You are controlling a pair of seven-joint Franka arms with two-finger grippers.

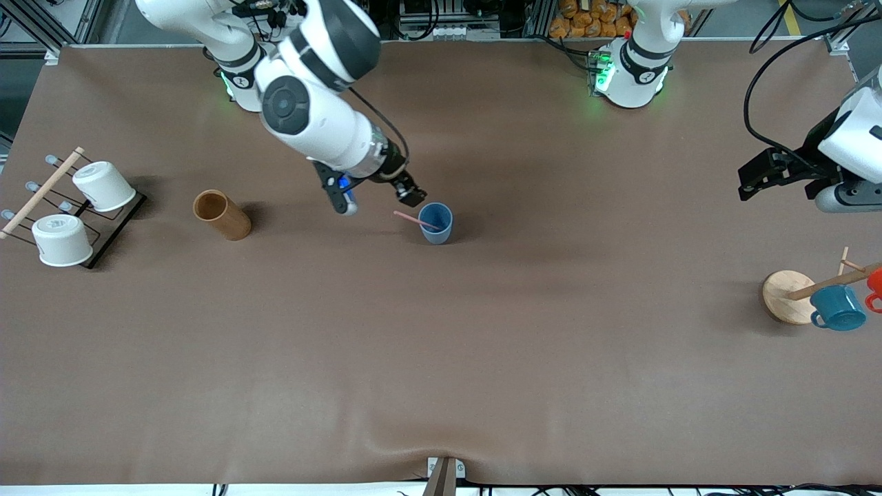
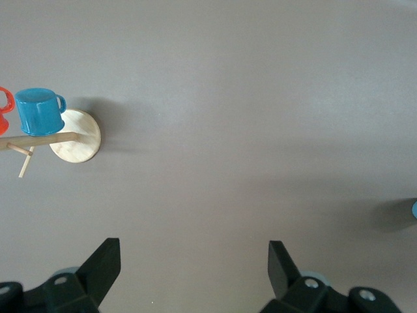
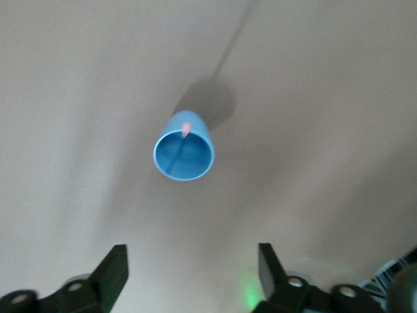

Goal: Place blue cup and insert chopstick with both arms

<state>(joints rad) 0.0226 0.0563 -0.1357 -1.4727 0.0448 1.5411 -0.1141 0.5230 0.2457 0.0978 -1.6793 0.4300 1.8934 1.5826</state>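
Small light-blue tumbler (image 1: 436, 222) stood upright mid-counter, thin pink chopstick (image 1: 416, 220) already leaning inside it. Right gripper (image 1: 411, 193) was drawing away well above the rim, jaws wide, empty. Left gripper (image 2: 194, 267) waited over its own end, jaws wide. Task looked essentially done; only retreat left

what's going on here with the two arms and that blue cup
The blue cup stands upright mid-table with the pink chopstick leaning in it, one end sticking out over the rim. The right gripper is drawing away, well clear of that end, fingers open and holding nothing. The left gripper waits, open and empty, at its own end of the table, off to the side of the mug rack. Both steps of the task look done.
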